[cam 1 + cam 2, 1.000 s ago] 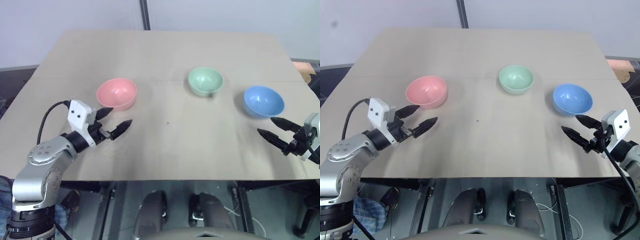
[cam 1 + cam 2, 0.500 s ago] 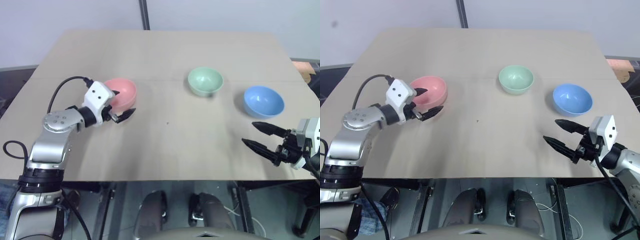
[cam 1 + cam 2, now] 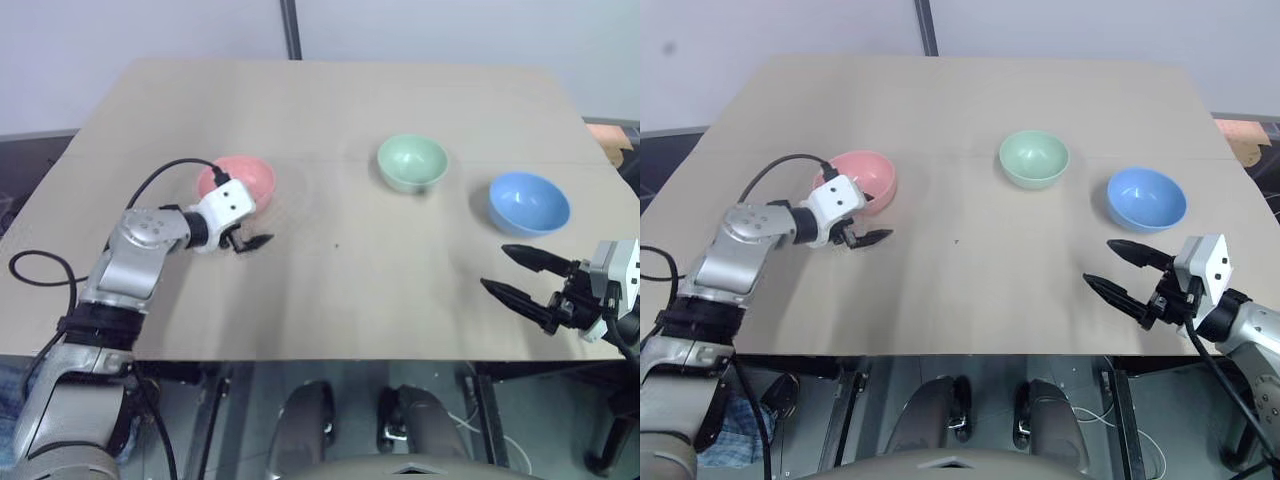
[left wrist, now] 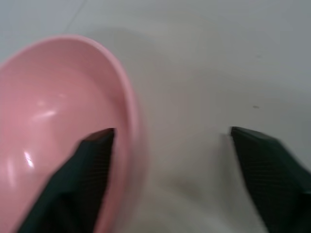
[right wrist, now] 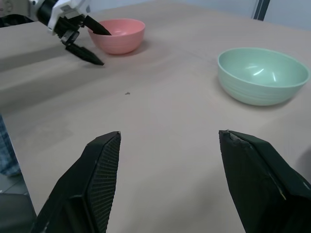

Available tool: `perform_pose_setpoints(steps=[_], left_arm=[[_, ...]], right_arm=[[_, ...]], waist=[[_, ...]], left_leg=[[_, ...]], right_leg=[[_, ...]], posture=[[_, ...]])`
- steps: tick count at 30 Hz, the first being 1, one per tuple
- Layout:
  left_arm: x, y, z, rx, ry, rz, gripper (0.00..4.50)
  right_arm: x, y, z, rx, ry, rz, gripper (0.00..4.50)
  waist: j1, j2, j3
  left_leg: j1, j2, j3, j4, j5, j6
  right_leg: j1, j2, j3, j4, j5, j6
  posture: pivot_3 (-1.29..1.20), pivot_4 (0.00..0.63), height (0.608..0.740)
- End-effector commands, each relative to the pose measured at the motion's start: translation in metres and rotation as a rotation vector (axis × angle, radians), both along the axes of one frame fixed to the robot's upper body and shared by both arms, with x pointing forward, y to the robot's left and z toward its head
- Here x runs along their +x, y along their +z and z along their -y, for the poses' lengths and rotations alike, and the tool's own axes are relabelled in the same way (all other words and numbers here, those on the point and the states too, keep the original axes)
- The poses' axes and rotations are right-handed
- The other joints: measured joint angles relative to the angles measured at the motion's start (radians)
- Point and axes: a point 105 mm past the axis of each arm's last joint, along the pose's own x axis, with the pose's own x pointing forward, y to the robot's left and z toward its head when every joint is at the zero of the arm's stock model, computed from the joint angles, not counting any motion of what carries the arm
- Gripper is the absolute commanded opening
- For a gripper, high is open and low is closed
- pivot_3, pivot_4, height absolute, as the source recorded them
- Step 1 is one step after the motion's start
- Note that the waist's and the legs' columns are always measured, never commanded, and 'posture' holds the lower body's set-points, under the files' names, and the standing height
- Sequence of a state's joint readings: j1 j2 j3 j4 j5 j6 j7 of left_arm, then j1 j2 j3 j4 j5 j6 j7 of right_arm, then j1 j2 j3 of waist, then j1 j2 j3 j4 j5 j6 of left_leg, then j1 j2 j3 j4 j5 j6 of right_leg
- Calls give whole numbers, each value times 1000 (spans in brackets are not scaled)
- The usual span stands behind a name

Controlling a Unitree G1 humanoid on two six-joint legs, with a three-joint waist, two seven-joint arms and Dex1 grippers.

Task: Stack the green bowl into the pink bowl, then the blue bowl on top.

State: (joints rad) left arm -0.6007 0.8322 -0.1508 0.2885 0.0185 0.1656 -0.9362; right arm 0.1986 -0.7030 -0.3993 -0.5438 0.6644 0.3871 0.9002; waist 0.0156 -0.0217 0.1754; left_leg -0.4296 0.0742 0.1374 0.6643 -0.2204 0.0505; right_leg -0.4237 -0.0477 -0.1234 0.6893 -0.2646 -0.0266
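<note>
The pink bowl sits on the left of the table, the green bowl in the middle and the blue bowl on the right, all upright and apart. My left gripper is open and straddles the pink bowl's near rim. In the left wrist view one of its fingers is inside the pink bowl and the other is outside over the table. Empty and open, my right gripper hovers near the front right edge, in front of the blue bowl. The right wrist view faces the green bowl.
The beige table has bare room between the bowls and along its front. A dark post rises behind the far edge. Something orange lies off the table's right side.
My left gripper has gone forward to the pink bowl, rolled, and narrowed its jaws over the rim. My right gripper shifted left early on, then stayed still.
</note>
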Motion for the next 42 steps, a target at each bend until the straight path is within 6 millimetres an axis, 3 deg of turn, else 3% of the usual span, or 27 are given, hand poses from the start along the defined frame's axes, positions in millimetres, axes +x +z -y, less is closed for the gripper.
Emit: perform_pose_setpoints(steps=[1, 6, 11, 14, 20, 28, 36, 37, 42], left_arm=[[3, 10, 3, 32, -50, 31, 2150], [6, 10, 6, 92, -114, 43, 38], [9, 12, 15, 123, -185, 51, 38], [7, 16, 35, 159, -303, 68, 38], [-14, 29, 90, 221, -631, 110, 38], [-51, 23, 133, 301, -1001, 98, 38], [-72, 18, 145, 310, -1162, 74, 38], [-71, 18, 146, 308, -1162, 81, 808], [-67, 15, 143, 318, -1148, 91, 2424]], right_arm=[[-2, 8, 1, -6, -4, 43, 3534], [-2, 7, 2, -6, -13, 36, 3534], [-2, 7, 2, -9, -17, 35, 3534], [-1, 6, 3, -10, -20, 34, 3534], [2, 7, 1, -9, -12, 37, 3534], [8, 8, -4, -9, 10, 45, 3534], [10, 8, -5, -9, 9, 48, 3534], [10, 8, -5, -9, 9, 49, 3534], [9, 8, -5, -6, 5, 48, 3534]], waist=[[-1, 0, 0], [-1, 0, 0], [0, 0, 0], [1, 0, 0], [0, 0, 0], [-1, 0, 0], [-1, 0, 0], [-1, 0, 0], [-1, 0, 0]], left_leg=[[0, 0, 0, 0, 0, 0], [0, 0, 0, 1, 0, 0], [0, 0, 0, 4, 0, 0], [0, 0, 0, 5, 0, 1], [-1, 0, 0, 5, 0, 0], [0, 0, 0, 5, 1, -2], [0, 0, 0, 5, 2, -3], [0, 0, 0, 5, 2, -3], [0, 0, 0, 6, 2, -3]], right_leg=[[0, 0, 0, 0, 0, 0], [0, 0, 0, 1, 0, 0], [0, -1, 0, 4, 0, 0], [0, -1, 0, 5, 0, 0], [0, 0, 0, 5, 0, 0], [0, 1, 1, 6, 0, 0], [0, 1, 1, 6, 0, 0], [0, 1, 1, 6, 0, 0], [0, 1, 1, 6, 0, 0]], posture=[[0, 150, 740], [0, 150, 740], [0, 150, 740], [0, 150, 740], [0, 150, 740], [0, 150, 740], [0, 150, 740], [0, 150, 740], [0, 150, 740]])
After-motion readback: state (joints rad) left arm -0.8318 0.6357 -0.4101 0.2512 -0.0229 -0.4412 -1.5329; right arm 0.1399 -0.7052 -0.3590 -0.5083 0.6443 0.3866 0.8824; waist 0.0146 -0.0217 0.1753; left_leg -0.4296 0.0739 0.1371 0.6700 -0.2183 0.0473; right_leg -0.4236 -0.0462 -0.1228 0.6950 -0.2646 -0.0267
